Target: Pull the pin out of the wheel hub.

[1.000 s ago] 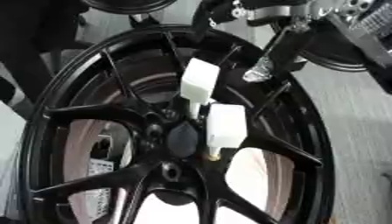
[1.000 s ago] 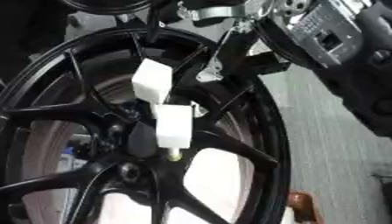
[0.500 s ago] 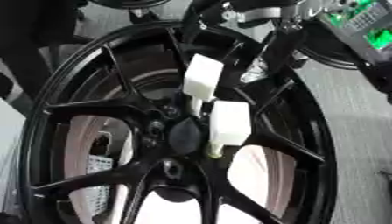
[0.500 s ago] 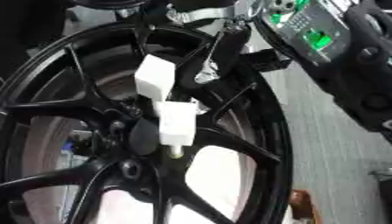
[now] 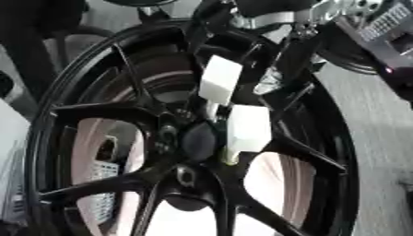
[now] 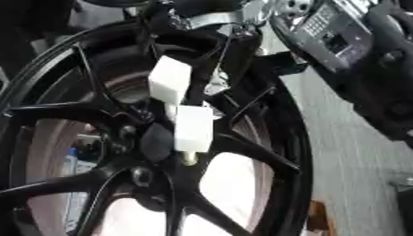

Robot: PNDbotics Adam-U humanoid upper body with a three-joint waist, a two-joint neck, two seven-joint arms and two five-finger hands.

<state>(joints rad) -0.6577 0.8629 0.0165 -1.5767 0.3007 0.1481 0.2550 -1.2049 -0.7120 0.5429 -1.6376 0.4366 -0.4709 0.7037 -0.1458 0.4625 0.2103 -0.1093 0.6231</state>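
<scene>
Reaching down from the far right, the right robot hand (image 5: 242, 113) is over the black wheel, behind two white blocks that stand on stems by its hub (image 5: 181, 152); whether the hand pinches anything I cannot tell; a small yellowish pin (image 6: 190, 158) shows just under the lower white block; spokes crowd both sides; the right eye view alone shows an orange-brown object (image 6: 317, 221) at the near right.

Glossy black metal wheel hub (image 5: 202, 184); matt white blocks on the wheel (image 5: 242, 124).
</scene>
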